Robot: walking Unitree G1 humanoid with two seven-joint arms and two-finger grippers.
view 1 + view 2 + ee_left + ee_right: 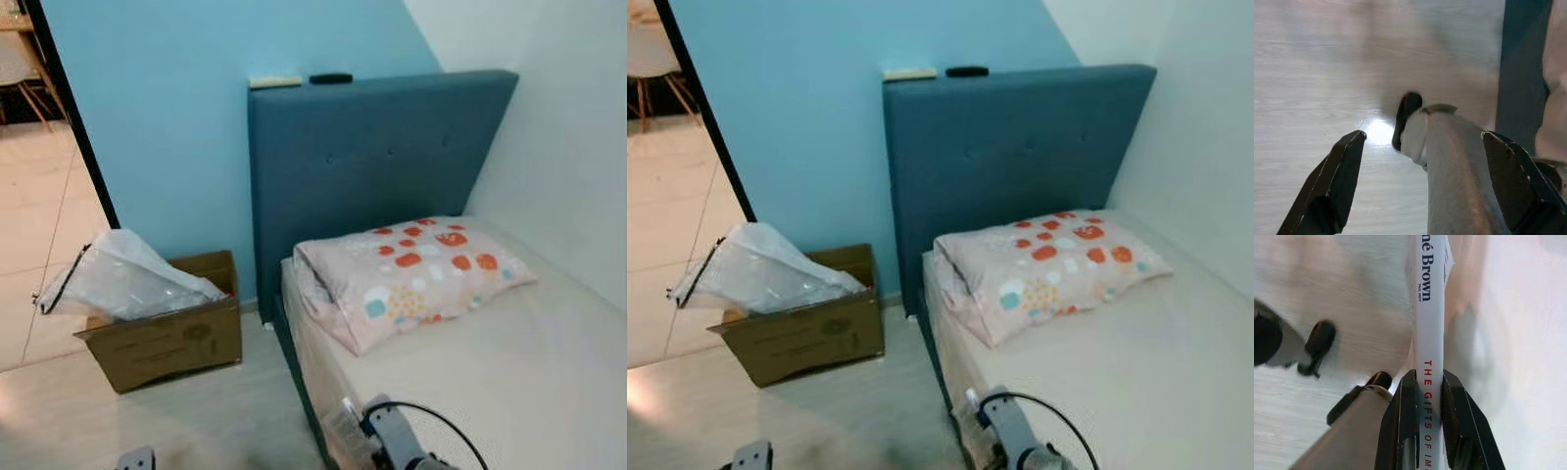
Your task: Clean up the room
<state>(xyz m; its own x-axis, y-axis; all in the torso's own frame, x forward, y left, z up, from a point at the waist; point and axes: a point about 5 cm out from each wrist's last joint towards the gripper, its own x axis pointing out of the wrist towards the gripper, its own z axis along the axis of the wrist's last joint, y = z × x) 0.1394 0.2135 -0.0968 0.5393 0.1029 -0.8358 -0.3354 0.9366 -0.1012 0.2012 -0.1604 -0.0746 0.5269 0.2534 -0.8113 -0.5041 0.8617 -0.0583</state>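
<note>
1. Where the right wrist view looks along the right hand (pixel 1427 431), its two black fingers (pixel 1400 426) are clamped on the spine of a white book (pixel 1429 308), held above the pale floor (pixel 1352 293) beside the bed edge.
2. Left hand (pixel 1420 181): fingers spread wide, grasping nothing, above the floor.
3. Bed (pixel 509 362): a spotted pillow (pixel 411 274) lies against the blue headboard (pixel 382 157).
4. Cardboard box (pixel 167 338): stands on the floor left of the bed, with a clear plastic bag (pixel 127 279) in it.
</note>
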